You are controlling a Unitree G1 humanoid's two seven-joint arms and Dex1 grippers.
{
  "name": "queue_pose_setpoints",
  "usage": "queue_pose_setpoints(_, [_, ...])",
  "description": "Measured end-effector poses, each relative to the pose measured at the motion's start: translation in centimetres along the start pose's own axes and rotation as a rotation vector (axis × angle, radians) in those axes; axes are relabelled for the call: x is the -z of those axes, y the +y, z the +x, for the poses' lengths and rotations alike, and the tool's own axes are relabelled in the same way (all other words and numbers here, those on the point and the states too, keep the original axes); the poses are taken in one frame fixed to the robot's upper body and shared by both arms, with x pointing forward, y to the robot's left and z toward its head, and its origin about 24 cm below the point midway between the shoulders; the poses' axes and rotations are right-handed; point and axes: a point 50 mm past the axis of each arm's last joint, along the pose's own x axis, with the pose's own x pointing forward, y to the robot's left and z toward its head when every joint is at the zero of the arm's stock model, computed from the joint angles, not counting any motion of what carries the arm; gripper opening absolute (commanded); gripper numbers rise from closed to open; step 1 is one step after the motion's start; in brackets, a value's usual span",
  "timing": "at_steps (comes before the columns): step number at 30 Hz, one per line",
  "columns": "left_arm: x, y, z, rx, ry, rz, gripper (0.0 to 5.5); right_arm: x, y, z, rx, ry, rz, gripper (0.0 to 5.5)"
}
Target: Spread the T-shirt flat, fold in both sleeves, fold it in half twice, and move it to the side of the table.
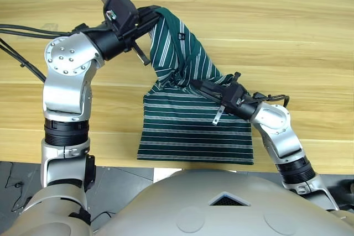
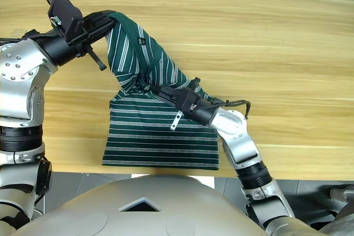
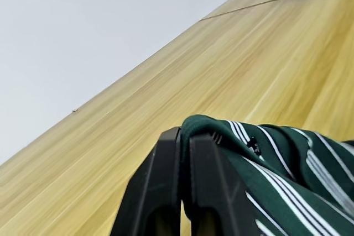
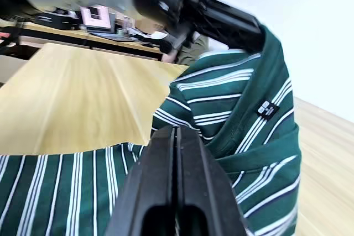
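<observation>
The left arm [image 1: 66, 81] is bent at the elbow and raised, its forearm directed toward the upper middle of the left eye view. The left end effector [image 1: 154, 12] is closed tightly on a fold of the T-shirt [image 1: 193, 131], which is held up above the table [image 1: 287, 31]. The right arm [image 1: 279, 136] is extended low from the lower right of the frame toward the centre. The right end effector [image 1: 181, 79] is pressed shut where the fabric is bunched, and nothing appears to be caught between its black fingers [image 4: 160, 181].

The lower part of the T-shirt is laid flat near the front edge of the table, at the lower centre of the frame; from the bunched middle, the upper part is drawn diagonally up to the left end effector.

The table is made of long, pale wooden planks with a fine grain and faint seams. In the right wrist view, cluttered desks [image 4: 105, 29] and a plain white wall [image 4: 326, 31] are seen beyond it.

The shirt is of soft, dark green knit with thin white stripes in groups, and a small black label [image 4: 267, 108] is sewn on it.
</observation>
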Motion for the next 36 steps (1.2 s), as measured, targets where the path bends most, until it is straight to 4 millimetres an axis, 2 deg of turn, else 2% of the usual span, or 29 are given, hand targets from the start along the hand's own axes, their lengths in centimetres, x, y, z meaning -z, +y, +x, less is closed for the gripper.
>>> queue_pose_setpoints(6, [0.6,0.0,-0.3,-0.007,0.011,-0.015,0.02,-0.3,-0.7,-0.8,-0.006,0.013,-0.017,0.03])
queue_pose_setpoints(10, [1.6,-0.9,-0.8,0.008,0.033,-0.038,0.02,-0.8,-2.2,-2.0,0.02,0.027,-0.064,0.03])
queue_pose_setpoints(14, [2.3,0.1,-2.3,-0.063,0.041,-0.056,0.02,-3.0,-6.7,-4.9,0.19,-0.033,-0.126,0.03])
queue_pose_setpoints(17, [3.0,0.0,-3.1,-0.084,0.052,-0.072,0.02,-4.3,-9.7,-6.7,0.356,-0.082,-0.136,0.03])
queue_pose_setpoints(21, [3.5,-0.3,-3.6,-0.093,0.065,-0.088,0.02,-3.6,-12.1,-8.7,0.532,-0.046,-0.083,0.03])
queue_pose_setpoints(23, [3.9,-1.1,-3.6,-0.077,0.076,-0.099,0.02,-2.2,-12.5,-9.5,0.603,0.014,-0.022,0.03])
queue_pose_setpoints(26, [4.9,-4.7,-3.0,0.039,0.108,-0.116,0.02,-0.5,-11.8,-9.6,0.593,0.092,0.039,0.03])
queue_pose_setpoints(29, [4.7,-7.9,-3.1,0.177,0.077,-0.112,0.02,1.1,-10.9,-9.7,0.546,0.16,0.097,0.03])
queue_pose_setpoints(36, [5.6,-11.5,-5.0,0.364,0.111,-0.092,0.02,3.4,-10.9,-11.0,0.583,0.274,0.162,0.03])
